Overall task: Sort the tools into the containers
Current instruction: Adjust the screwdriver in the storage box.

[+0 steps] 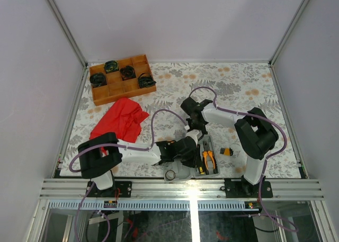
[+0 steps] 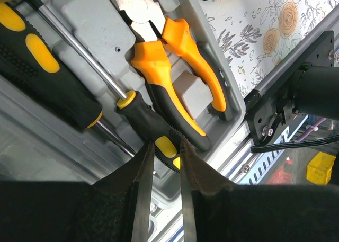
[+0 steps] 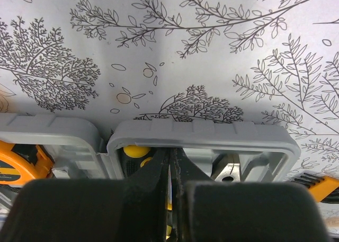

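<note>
The grey tool case (image 1: 186, 170) lies open at the near edge, between the arms. Orange-and-black pliers (image 2: 175, 67) rest in their recess (image 1: 209, 160). Two black-and-yellow screwdrivers lie beside them: a big one (image 2: 37, 62) and a slimmer one (image 2: 151, 125). My left gripper (image 2: 168, 146) is shut on the butt of the slimmer screwdriver's handle, a finger on each side. My right gripper (image 3: 174, 152) is shut and empty, low over the case's far rim (image 3: 201, 133). An orange tape measure (image 3: 18, 160) sits in the case's other half. A stubby black-yellow piece (image 1: 226, 151) lies on the cloth to the right of the case.
A wooden tray (image 1: 100, 99) with several black coiled bundles (image 1: 112, 66) stands at the far left. A red cloth (image 1: 121, 120) is crumpled in front of it. A small ring (image 1: 170, 175) sits by the case's near-left corner. The metal rail (image 1: 180, 186) runs just in front.
</note>
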Robot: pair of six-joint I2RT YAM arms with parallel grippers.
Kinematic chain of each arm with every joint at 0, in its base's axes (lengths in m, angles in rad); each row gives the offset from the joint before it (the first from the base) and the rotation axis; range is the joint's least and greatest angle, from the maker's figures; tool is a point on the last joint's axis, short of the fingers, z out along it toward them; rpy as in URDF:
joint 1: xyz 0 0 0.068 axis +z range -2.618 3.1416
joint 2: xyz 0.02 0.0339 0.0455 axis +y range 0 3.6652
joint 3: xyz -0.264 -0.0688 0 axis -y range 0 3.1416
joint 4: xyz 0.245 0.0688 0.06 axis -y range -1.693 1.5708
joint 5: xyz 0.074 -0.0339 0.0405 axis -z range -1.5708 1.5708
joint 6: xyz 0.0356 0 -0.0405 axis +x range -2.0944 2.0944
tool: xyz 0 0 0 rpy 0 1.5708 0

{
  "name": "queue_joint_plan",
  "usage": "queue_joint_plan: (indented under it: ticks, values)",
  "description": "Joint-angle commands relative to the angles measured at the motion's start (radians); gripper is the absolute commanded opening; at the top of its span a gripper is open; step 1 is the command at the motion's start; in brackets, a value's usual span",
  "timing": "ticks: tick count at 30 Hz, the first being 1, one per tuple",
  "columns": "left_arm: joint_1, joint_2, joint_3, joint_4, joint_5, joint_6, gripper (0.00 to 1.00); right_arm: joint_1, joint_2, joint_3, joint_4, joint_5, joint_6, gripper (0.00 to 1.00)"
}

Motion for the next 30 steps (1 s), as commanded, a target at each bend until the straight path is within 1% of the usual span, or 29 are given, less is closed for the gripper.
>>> queue_joint_plan:
  ticks: [1,7,11,14,19,25,30]
  values:
    - [-0.035,0.100,-0.084,-0.192,0.113,0.045,0.00,0.072,0.322,-0.260,0.203,-0.036,0.057,0.00]
    - [-0.034,0.074,-0.088,-0.212,0.093,0.043,0.00,0.071,0.135,-0.237,0.154,0.026,0.082,0.00]
    - [-0.034,0.040,-0.103,-0.225,0.050,0.034,0.00,0.071,0.002,-0.183,0.089,0.075,0.091,0.00]
    - [-0.035,0.021,-0.110,-0.242,0.020,0.031,0.00,0.072,-0.089,-0.158,0.075,0.103,0.096,0.01]
    - [-0.035,-0.001,-0.102,-0.271,-0.016,0.032,0.00,0.071,-0.240,-0.165,0.142,0.081,0.108,0.03]
    - [-0.034,-0.028,-0.097,-0.296,-0.057,0.059,0.00,0.069,-0.408,-0.192,0.272,0.065,0.131,0.09]
    - [-0.033,-0.043,-0.084,-0.321,-0.072,0.093,0.00,0.065,-0.545,-0.232,0.339,0.119,0.145,0.20]
